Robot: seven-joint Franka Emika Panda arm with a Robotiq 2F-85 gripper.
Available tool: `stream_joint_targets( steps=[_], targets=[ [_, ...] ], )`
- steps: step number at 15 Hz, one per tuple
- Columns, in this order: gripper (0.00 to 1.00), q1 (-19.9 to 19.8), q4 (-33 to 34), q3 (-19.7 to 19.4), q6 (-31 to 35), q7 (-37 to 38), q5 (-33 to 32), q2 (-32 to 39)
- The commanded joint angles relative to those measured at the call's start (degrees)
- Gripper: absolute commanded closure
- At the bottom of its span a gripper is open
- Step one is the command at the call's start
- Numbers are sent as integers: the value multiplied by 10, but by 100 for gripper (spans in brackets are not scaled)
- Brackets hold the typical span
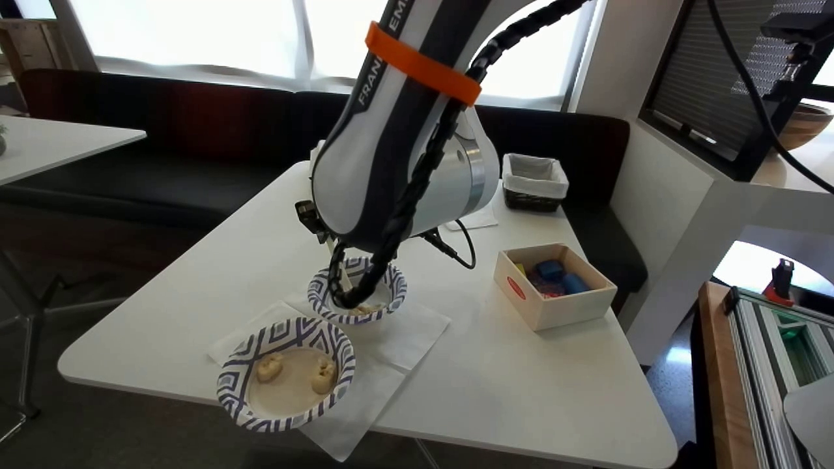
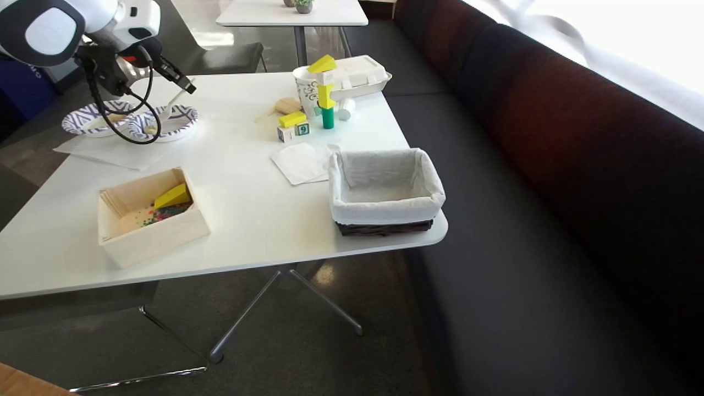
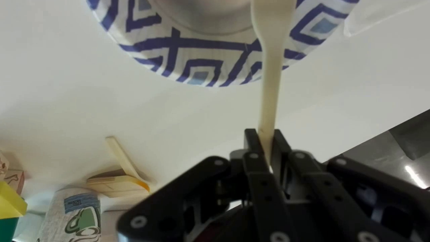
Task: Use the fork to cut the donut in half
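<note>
Donut pieces in both exterior views only

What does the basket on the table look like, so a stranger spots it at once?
Find the white table beside the long dark bench. Near a rounded corner by the bench, close to a white napkin, stands the basket. Unlike the pale wooden box, it is dark and woven, with white cloth folded over its rim.
</note>
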Motion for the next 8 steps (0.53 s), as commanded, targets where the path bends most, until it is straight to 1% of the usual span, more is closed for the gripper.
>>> stream_joint_targets(
  steps=[1,8],
  targets=[
    [97,10,-13,-4,32,-16,-6,0],
    [97,13,-22,-3,54,-42,-2,3]
  ],
)
